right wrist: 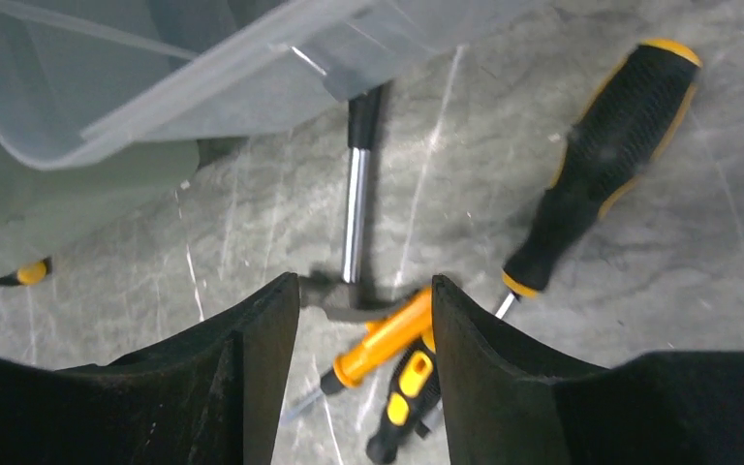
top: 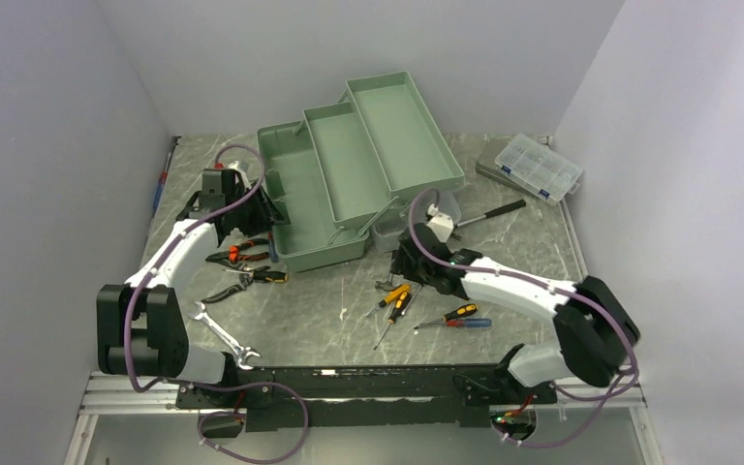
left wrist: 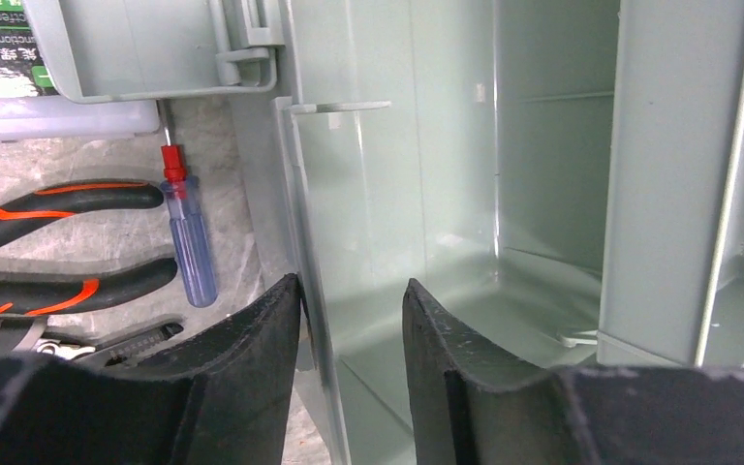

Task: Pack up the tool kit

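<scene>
The left arm reaches forward from its base, elbow raised, with its wrist at the left wall of the open toolbox (top: pixel 349 174), which stands at the back middle of the counter (top: pixel 329 295) with its trays folded out in steps. The left end effector (left wrist: pixel 349 291) is parted and grips nothing; its fingers straddle that wall, one outside and one inside the bin. The right arm stretches forward and left, bent low, with its right end effector (right wrist: pixel 363 291) pointing down just in front of the toolbox, released and empty above an orange-handled screwdriver (right wrist: pixel 387 339). The top view shows four screwdrivers near the right arm, two pliers (top: pixel 239 255) beside the left arm and one wrench (top: pixel 223 337) near the left base. One small blue screwdriver (left wrist: pixel 191 247) lies beside the toolbox wall.
</scene>
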